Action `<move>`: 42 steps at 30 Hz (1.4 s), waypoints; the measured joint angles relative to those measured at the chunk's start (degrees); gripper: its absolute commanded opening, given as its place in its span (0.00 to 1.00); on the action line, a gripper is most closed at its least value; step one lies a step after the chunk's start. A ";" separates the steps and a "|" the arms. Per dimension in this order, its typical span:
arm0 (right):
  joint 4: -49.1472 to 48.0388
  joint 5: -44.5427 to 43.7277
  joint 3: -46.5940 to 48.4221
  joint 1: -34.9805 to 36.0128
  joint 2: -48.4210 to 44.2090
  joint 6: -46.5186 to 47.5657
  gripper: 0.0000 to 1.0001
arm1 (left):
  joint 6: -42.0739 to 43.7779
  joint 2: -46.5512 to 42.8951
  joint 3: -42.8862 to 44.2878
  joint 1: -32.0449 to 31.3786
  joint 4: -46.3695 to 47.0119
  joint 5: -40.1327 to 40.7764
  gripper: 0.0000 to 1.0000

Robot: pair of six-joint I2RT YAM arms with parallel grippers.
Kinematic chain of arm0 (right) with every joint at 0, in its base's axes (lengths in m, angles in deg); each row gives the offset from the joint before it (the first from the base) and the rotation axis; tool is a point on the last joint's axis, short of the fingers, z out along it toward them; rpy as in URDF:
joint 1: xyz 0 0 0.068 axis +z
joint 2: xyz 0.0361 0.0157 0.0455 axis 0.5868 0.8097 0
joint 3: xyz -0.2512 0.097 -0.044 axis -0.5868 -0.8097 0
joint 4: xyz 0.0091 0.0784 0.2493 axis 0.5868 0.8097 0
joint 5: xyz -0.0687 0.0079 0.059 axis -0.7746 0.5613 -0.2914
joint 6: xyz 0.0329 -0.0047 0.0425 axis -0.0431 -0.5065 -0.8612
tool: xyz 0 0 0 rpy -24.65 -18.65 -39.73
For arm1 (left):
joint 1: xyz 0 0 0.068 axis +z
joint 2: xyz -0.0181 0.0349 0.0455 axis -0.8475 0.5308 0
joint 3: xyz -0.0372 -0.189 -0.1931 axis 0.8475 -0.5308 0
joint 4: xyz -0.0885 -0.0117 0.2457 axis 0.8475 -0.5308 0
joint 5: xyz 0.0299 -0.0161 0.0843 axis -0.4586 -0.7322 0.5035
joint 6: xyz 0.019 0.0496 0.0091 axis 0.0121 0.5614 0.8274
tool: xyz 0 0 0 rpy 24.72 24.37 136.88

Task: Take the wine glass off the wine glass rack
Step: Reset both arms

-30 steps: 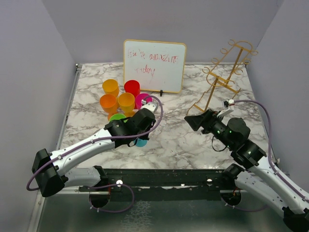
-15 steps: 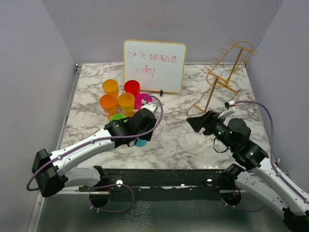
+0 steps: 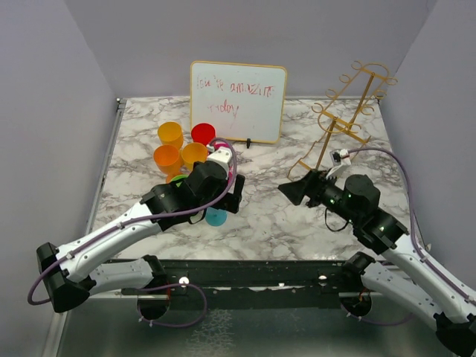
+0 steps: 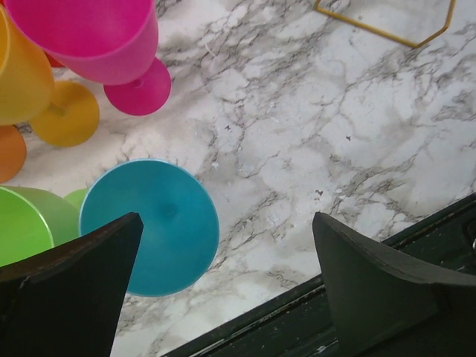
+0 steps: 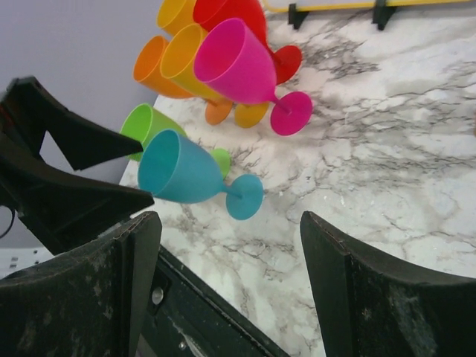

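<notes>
The gold wire wine glass rack (image 3: pixel 344 111) stands at the back right with no glass hanging on it. A teal wine glass (image 3: pixel 216 217) stands upright on the marble, just near of a cluster of coloured glasses. My left gripper (image 3: pixel 229 199) hovers above it, open and holding nothing. From the left wrist the teal glass (image 4: pixel 149 227) shows from above, beside the left finger, with my left gripper (image 4: pixel 227 223) spread wide. My right gripper (image 3: pixel 288 190) is open and empty, pointing left. From the right wrist the teal glass (image 5: pixel 182 167) lies ahead of my right gripper (image 5: pixel 230 223).
Orange (image 3: pixel 170 134), red (image 3: pixel 203 134), yellow, pink (image 5: pixel 238 63) and green (image 5: pixel 145 123) glasses crowd behind and left of the teal one. A white dry-erase board (image 3: pixel 238 91) stands at the back centre. The table's dark front rail (image 4: pixel 312 312) runs along the near edge of the marble.
My left gripper has opened, let go of the teal glass and risen above it. The right gripper has edged slightly left.
</notes>
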 measured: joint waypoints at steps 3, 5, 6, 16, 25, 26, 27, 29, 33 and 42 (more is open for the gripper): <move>-1.05 4.42 1.14 0.00 2.49 0.70 0.84 | 0.15 -1.18 1.88 0.00 0.09 -0.02 0.99; -1.66 8.66 2.36 0.00 4.39 2.16 0.84 | 0.15 -2.27 2.80 0.00 0.31 -0.07 0.99; -1.88 10.08 2.97 0.00 5.14 2.58 0.84 | 0.15 -2.69 2.97 0.00 0.42 -0.07 0.99; -2.80 20.94 8.85 0.00 10.34 7.06 0.85 | 0.15 -8.81 5.64 0.00 0.33 0.92 0.99; 1.60 18.43 21.09 0.00 14.27 16.48 0.93 | 3.13 -10.51 8.07 0.00 -0.39 9.03 0.99; 2.27 17.31 22.25 0.00 14.58 17.40 0.94 | 3.80 -10.47 8.13 0.00 -0.42 10.49 0.99; 3.02 15.76 23.41 0.00 14.95 18.03 0.95 | 4.61 -10.29 8.31 0.04 -0.48 12.02 0.99; 4.81 12.26 25.81 0.00 16.04 19.06 0.97 | 6.34 -9.46 9.42 0.87 -1.20 14.08 0.99; 10.32 3.32 32.85 0.00 20.15 20.85 1.00 | 10.21 -6.91 14.05 8.00 -1.84 14.80 0.99; 21.46 -4.22 50.69 -0.04 30.18 26.01 1.00 | 12.50 -3.74 18.56 28.26 -4.09 5.73 0.99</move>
